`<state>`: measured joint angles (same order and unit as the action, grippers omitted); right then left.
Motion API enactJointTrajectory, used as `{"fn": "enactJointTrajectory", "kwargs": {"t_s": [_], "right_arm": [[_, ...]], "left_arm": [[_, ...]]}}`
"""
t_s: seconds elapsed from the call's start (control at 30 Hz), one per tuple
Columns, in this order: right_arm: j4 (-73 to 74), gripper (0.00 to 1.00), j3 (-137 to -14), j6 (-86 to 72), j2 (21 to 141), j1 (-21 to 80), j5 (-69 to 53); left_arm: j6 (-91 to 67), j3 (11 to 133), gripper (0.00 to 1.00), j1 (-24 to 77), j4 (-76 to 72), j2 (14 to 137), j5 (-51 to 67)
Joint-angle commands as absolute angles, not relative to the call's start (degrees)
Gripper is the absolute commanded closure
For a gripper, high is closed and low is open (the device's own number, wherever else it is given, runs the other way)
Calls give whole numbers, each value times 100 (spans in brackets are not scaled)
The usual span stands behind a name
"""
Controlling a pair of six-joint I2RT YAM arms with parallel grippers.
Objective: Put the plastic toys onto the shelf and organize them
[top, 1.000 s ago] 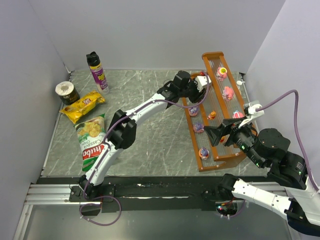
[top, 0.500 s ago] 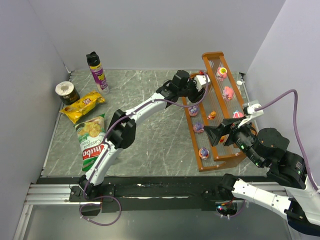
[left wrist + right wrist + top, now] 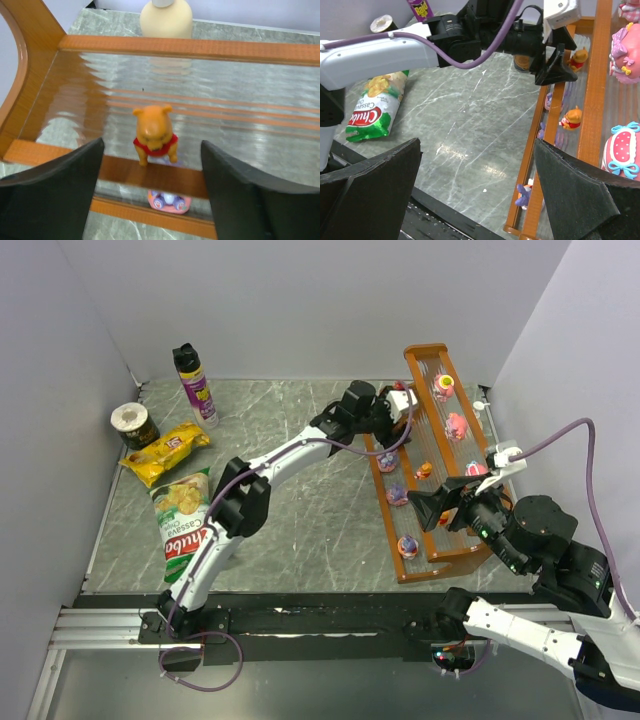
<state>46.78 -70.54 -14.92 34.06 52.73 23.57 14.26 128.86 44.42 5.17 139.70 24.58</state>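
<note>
Nearest to the arms' bases, the right pincer [image 3: 440, 508] is hanging wide open beside the near end of the shelf [image 3: 440, 567]. It is holding nothing. The shelf is sitting on the right side of the counter [image 3: 320, 530]. A pink and purple toy [image 3: 408, 545] is standing on the lowest step, close to that pincer. More small toys are sitting farther along on all three steps.

Farther back, the left pincer [image 3: 151, 147] is reaching over the far end of the shelf. Its two fingers [image 3: 55, 190] are standing open, one on each side of an orange bear [image 3: 154, 131]. They are not touching it. The bear is standing upright on the middle step, right by the front rail. A pink toy [image 3: 169, 201] is lying on the step just below. A cream bottle [image 3: 166, 17] is sitting behind the shelf.

The bear is standing very near the edge, so I think it could tip. If the left pincer moves away crooked, a finger could knock the bear over the rail and down onto the pink toy. The right pincer could bump the near toys if it swings low.
</note>
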Motion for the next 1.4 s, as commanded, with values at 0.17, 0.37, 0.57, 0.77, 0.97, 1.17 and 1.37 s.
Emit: {"fn": "enactJointTrajectory", "kwargs": {"t_s": [0.17,0.37,0.57,0.77,0.97,1.17,1.37], "right_arm": [[4658,0,-7242,-1608,3472,5282,2522],[4728,0,-7260,-1679,3437,5282,2575],[4843,0,-7251,-1810,3384,5282,2680],[4825,0,-7146,-1881,3296,5274,2707],[4869,0,-7102,-1934,3261,5273,2716],[4904,0,-7084,-1978,3085,5282,2786],[5018,0,-7224,-1934,3120,5282,2918]], "left_arm": [[1433,11647,3,4430,317,13044,2725],[1301,10970,4,4430,88,12508,2584],[846,9917,6,4430,212,11586,2593],[-900,7333,4,4465,-1080,9662,2190],[-1862,6276,4,4728,-224,8333,653],[-2459,5609,4,4904,808,6884,-499],[-2803,4949,4,4913,1458,4950,-1378]]}}
